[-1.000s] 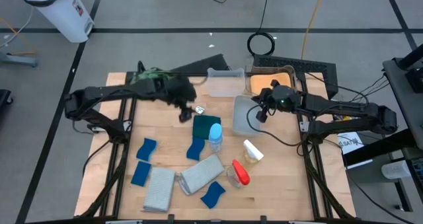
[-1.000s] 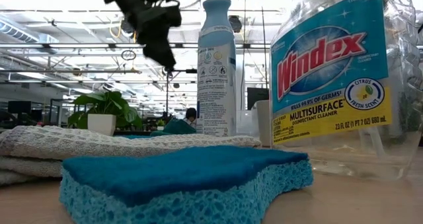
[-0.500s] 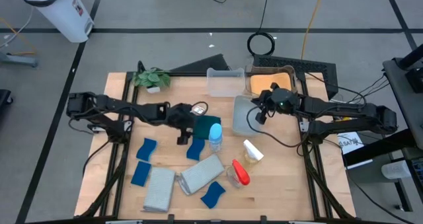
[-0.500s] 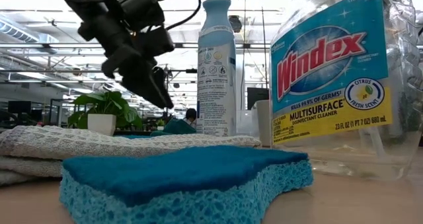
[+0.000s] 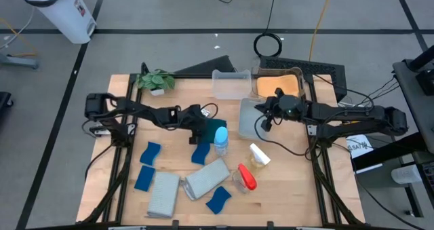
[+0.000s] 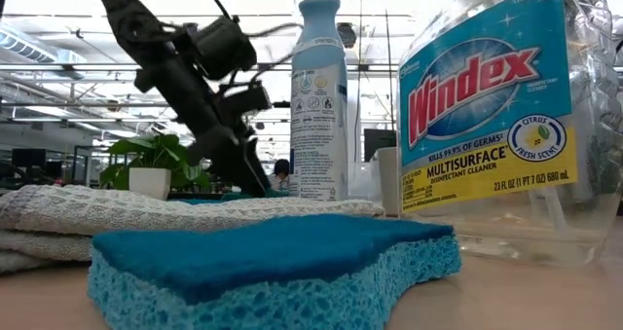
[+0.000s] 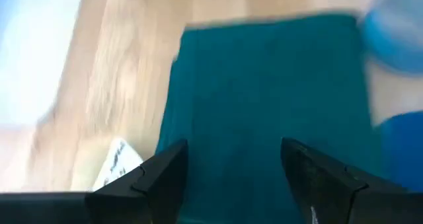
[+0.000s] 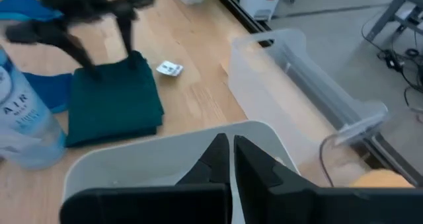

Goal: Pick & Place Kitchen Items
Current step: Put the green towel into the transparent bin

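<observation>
A folded dark teal cloth (image 5: pixel 214 131) lies flat at the table's middle, beside a blue-topped bottle (image 5: pixel 221 140). My left gripper (image 5: pixel 201 129) stands open low over the cloth's left edge, one finger to each side of the cloth's (image 7: pixel 264 98) near part in its wrist view. My right gripper (image 5: pixel 264 119) is shut and hovers over a clear bin (image 5: pixel 248 125), holding nothing. Blue sponges (image 5: pixel 150 153), grey cloths (image 5: pixel 163 193), and white-topped (image 5: pixel 259 155) and red-topped (image 5: pixel 245 178) bottles lie toward the near edge. My left gripper comes at the teal cloth's left edge (image 7: pixel 192 118) slanting down from the table's left, fingers apart. Whether the fingertips (image 7: pixel 168 164) touch the cloth, I cannot tell.
A potted plant (image 5: pixel 156 81) stands at the far left. A second clear bin (image 5: pixel 230 85) and a bin holding an orange cloth (image 5: pixel 285 85) stand at the far edge. A small card (image 5: pixel 203 112) lies by the teal cloth. In the low view, a sponge (image 6: pixel 273 257) and spray bottles (image 6: pixel 496 116) stand close up.
My left gripper has come down from well above the table toward the teal cloth, moving slightly toward the right edge and rolling as it sank. Its fingers stay open. The cloth has not moved.
</observation>
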Robot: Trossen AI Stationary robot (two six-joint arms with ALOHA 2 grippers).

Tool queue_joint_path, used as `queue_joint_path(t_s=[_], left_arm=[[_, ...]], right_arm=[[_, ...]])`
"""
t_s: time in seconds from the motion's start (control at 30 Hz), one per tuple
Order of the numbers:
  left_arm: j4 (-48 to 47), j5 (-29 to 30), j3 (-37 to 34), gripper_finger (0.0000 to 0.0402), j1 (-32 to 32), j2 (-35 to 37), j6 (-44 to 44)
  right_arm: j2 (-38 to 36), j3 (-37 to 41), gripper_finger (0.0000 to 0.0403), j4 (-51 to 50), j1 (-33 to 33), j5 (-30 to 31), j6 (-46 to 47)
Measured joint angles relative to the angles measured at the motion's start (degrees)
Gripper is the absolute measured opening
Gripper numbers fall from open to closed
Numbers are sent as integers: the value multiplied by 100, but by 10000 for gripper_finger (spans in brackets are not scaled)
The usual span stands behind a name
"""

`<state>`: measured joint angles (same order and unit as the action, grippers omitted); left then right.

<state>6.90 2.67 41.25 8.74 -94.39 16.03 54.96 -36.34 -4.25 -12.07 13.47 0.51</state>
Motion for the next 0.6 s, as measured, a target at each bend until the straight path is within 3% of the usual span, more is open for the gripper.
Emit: queue_joint_path(t_s=[0.17,0.43,0.6], left_arm=[[101,44,7,246,258,-360,-540],[-1040,2318,24,246,605,-331,-2025],[-1729,2345,10,246,717,14,-2247]], right_arm=[[0,0,0,-11,37,1,-68],[0,2,0,-29,35,3,-120],[0,2,0,-31,35,2,-122]])
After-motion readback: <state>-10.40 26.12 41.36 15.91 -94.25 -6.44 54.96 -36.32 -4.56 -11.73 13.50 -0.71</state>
